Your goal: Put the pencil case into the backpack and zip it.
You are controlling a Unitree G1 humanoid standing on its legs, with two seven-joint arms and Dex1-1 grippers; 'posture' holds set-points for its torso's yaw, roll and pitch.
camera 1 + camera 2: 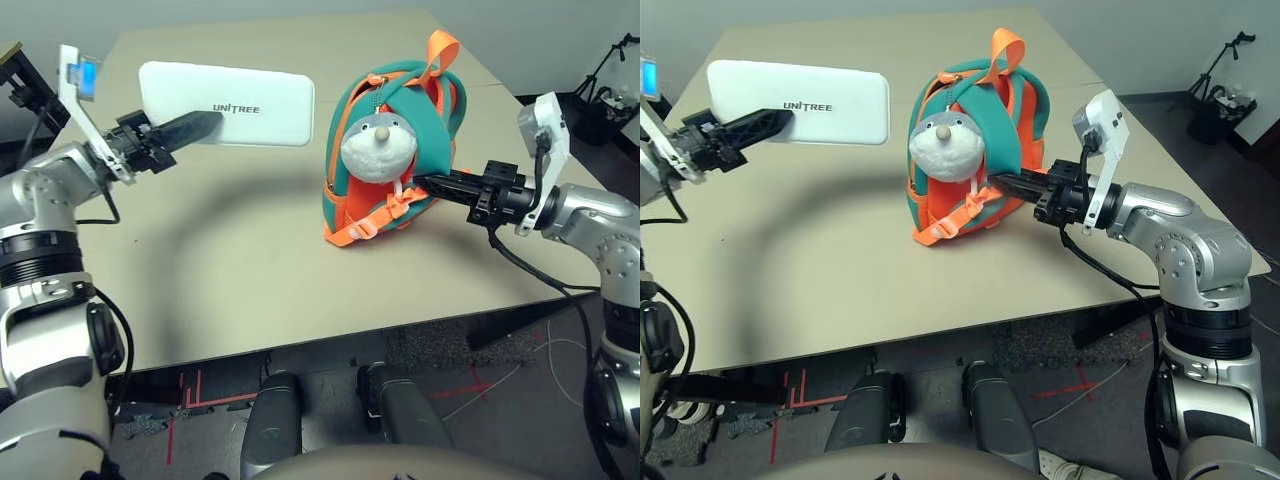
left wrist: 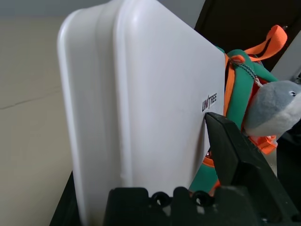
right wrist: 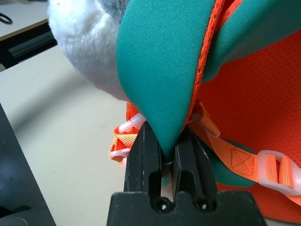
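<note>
White and hard-shelled, the case (image 1: 270, 90) is in the grasp of the left gripper (image 1: 208, 122), raised over the table (image 1: 250, 270) on the robot's left. One black finger lies across the broad face, its tip just beside the dark "UNITREE" lettering (image 1: 236, 108); the other goes behind the case. The long side runs roughly level and the lettered face is turned toward the robot. The case is outside the backpack (image 1: 345, 200), a gap between the two. Teal with orange trim, the backpack rests on the table on the robot's right, leaning a little, its orange loop (image 1: 443, 50) sticking up at the top. A grey-and-white plush head (image 1: 379, 148) hangs at its front from a small chain (image 1: 378, 97). The right gripper (image 3: 164, 141) is clenched on a teal strap (image 3: 160, 61) edged in orange, pinching its narrow lower end between both fingers; the wide part of the strap spreads above them, next to the plush head. Orange webbing (image 3: 230, 153) with a pale pink buckle (image 3: 278, 173) crosses the orange mesh panel (image 3: 263, 99) beside that grip. A soft shadow (image 1: 195, 230) falls on the table between the left arm and the backpack.
</note>
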